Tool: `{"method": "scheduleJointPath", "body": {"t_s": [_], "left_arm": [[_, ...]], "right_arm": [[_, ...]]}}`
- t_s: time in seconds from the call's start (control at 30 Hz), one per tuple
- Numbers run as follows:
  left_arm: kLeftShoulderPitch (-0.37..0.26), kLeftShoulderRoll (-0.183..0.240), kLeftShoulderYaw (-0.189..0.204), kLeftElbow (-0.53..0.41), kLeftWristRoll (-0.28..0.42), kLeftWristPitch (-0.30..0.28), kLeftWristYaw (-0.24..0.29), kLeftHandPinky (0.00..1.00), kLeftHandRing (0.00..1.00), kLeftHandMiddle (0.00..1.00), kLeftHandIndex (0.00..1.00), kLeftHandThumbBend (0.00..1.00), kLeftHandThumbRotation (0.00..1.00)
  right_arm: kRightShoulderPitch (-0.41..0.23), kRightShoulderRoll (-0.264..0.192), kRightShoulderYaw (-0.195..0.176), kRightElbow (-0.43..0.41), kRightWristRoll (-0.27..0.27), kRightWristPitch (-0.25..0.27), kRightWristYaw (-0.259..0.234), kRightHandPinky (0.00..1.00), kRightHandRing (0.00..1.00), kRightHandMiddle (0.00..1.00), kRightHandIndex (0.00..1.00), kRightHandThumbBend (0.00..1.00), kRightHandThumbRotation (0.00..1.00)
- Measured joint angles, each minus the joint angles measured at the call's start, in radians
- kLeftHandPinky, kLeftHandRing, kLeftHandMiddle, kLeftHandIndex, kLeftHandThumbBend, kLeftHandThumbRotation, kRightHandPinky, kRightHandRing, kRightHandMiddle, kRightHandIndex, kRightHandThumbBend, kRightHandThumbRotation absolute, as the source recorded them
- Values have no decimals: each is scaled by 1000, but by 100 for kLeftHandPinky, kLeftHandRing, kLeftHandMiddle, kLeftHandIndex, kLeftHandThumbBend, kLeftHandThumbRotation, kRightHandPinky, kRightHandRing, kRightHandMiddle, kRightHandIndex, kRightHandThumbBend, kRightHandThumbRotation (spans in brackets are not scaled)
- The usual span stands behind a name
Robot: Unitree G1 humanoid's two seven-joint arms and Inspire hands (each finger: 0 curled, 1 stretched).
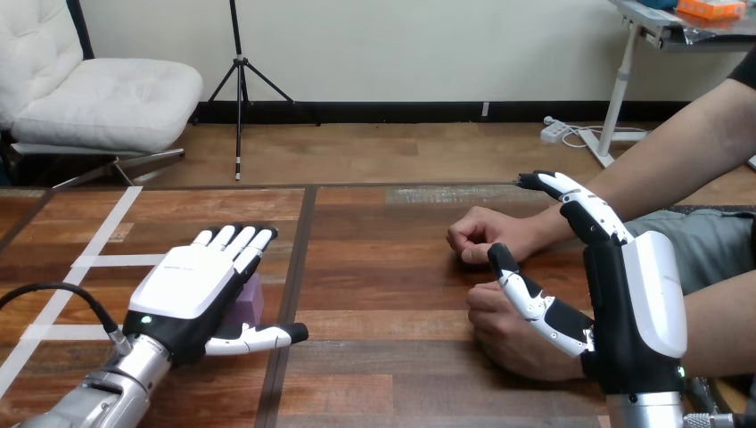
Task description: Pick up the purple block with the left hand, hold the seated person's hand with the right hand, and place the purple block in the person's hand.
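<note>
Head view: left hand [192,285] sits low over the left half of the wooden table [383,294], back shell up, fingers straight and pointing away from the robot, thumb stuck out sideways toward the view's right, just above the tabletop. Nothing is curled, so it reads as flat and open. The purple block [250,303] stands on the table right under that hand's fingers; only its right side shows past the palm edge, between the fingers and the thumb. Can't tell if the fingers touch its top. White tape lines [98,260] run across the table to the left of the hand. The right hand [637,303] is upright at the right side, back shell facing right, fingers stretched up and away toward the person's forearm, thumb angled out to the left. It is open, with no wrap on anything. The person's near hand [508,334] rests on the table as a loose fist, and the right thumb lies across in front of it; contact unclear. The person's far hand [481,236] is a closed fist on the table just beyond, apart from the robot's fingers.
</note>
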Motion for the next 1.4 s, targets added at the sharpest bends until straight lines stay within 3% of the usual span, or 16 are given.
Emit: {"method": "scheduleJointPath", "body": {"t_s": [0.4,0.77,1.4], "left_arm": [[-23,0,-32,19,2,44,0,100,100,100,100,80,100],[-43,0,-55,51,-1,66,-35,100,100,100,100,80,100],[-55,0,-61,91,-9,68,-125,100,100,100,100,80,100]], "right_arm": [[0,-2,-4,0,-1,0,3,77,83,82,77,44,41],[0,-21,-5,0,-2,0,16,78,83,82,76,44,39],[0,-36,-9,0,-2,0,18,78,83,81,76,44,37]]}}
